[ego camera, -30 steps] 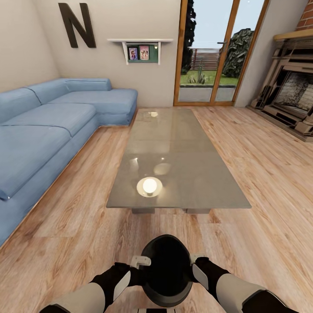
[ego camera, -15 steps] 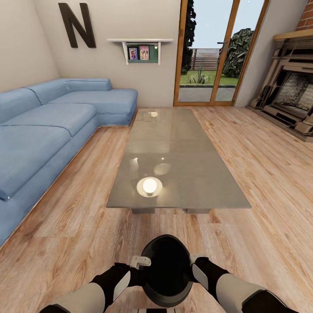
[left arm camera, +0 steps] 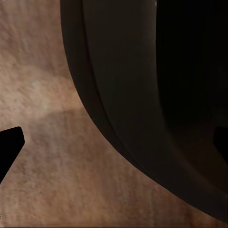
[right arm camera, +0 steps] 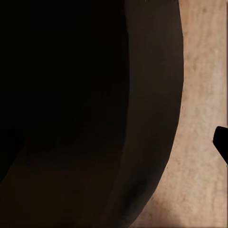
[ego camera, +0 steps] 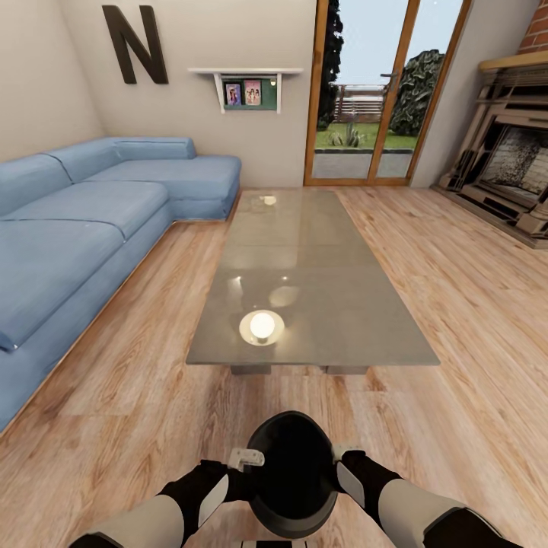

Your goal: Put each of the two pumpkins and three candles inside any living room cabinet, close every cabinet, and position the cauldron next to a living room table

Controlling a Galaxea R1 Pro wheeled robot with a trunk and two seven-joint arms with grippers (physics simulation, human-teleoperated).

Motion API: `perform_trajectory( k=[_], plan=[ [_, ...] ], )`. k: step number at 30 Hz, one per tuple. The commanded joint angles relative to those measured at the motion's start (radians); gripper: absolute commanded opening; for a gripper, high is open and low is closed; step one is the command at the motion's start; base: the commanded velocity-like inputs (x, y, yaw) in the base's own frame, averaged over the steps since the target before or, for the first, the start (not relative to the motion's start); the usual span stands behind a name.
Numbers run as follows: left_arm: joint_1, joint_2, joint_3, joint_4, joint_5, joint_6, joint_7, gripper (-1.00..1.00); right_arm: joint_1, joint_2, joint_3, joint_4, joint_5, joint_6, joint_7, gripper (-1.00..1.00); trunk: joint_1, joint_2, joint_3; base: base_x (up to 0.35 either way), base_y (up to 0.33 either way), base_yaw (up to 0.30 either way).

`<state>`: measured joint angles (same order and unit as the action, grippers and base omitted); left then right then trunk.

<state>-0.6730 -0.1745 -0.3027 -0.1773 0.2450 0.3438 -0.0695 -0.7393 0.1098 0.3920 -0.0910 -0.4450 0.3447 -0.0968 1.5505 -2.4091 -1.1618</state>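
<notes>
We had the cauldron (ego camera: 291,473) pinched between both arms at six o'clock, the left gripper (ego camera: 245,460) and right gripper (ego camera: 344,457) each clamped over its rim, one finger inside, one outside. It hung low over the plank floor (ego camera: 472,304), just short of the glass coffee table (ego camera: 320,304) at twelve. Our best play was lowering level, both sides together, beside the table's near edge, before letting go.

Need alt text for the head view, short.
Both hands, left and right, flank a black cauldron close in front of the robot, above light wood floor. Just ahead stands a long glass-topped table reflecting a lamp, with a blue corner sofa to its left, a fireplace at right and glazed doors beyond.
</notes>
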Motion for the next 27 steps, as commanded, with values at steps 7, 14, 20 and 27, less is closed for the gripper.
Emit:
perform_trajectory(
  k=[7,14,20,27],
  plan=[
    [0.000,0.000,-0.003,-0.002,0.007,0.004,0.000,1.00,0.000,-0.001,0.008,-0.002,-0.011,0.005,-0.007,1.00,-0.027,0.049,0.021,0.000,0.000,0.000],
    [0.000,0.000,-0.003,-0.002,0.007,0.004,0.000,1.00,0.000,-0.001,0.008,-0.003,-0.011,0.005,-0.008,1.00,-0.046,0.084,0.037,0.000,0.000,0.000],
    [0.000,0.000,-0.003,-0.002,0.007,0.004,0.000,1.00,0.000,0.000,0.008,-0.003,-0.011,0.005,-0.008,1.00,-0.046,0.084,0.037,-0.012,0.000,0.000],
    [0.000,0.000,-0.003,-0.002,0.007,0.004,0.000,1.00,0.000,0.000,0.008,-0.003,-0.011,0.005,-0.008,1.00,-0.046,0.084,0.037,-0.119,0.000,0.000]
  ],
)
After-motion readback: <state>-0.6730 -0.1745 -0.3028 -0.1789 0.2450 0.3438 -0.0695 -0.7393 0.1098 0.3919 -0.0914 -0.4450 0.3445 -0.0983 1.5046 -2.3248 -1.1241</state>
